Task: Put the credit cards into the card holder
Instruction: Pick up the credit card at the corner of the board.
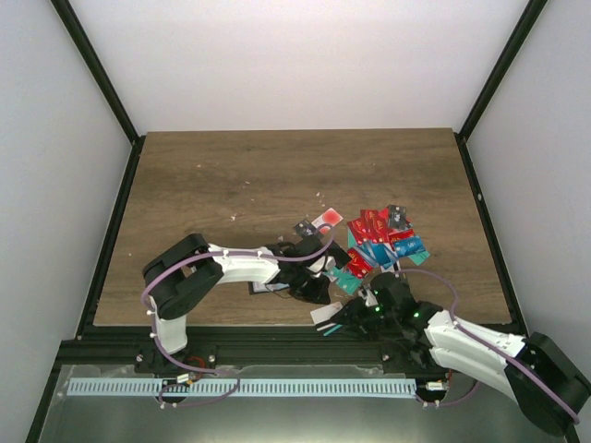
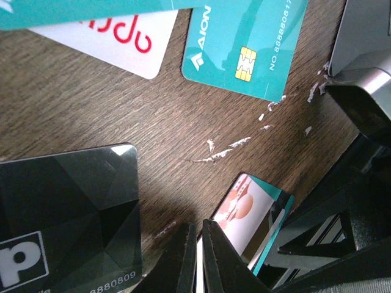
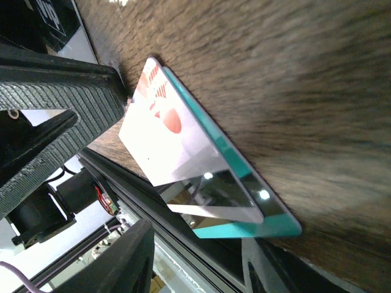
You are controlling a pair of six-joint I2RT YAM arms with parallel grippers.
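Note:
A heap of red, teal and blue credit cards (image 1: pixel 383 235) lies right of centre. A white card with a red circle (image 3: pixel 165 140) rests on a teal card (image 3: pixel 269 226), and both overhang the table's near edge. My right gripper (image 3: pixel 195 256) is open, one finger on each side of the overhanging corner, touching neither card. My left gripper (image 2: pixel 200 227) is shut just beside this pair (image 2: pixel 244 213), with only a thin pale sliver between its tips. A black card (image 2: pixel 67 213) lies to its left. Under my left forearm is a dark flat thing (image 1: pixel 266 288); I cannot tell whether it is the card holder.
A teal AION card (image 2: pixel 244 49) and a white card with red script (image 2: pixel 116 43) lie just ahead of the left gripper. Another white card with a red circle (image 1: pixel 327 220) sits at the heap's left. The black frame rail (image 1: pixel 277 332) runs along the near edge.

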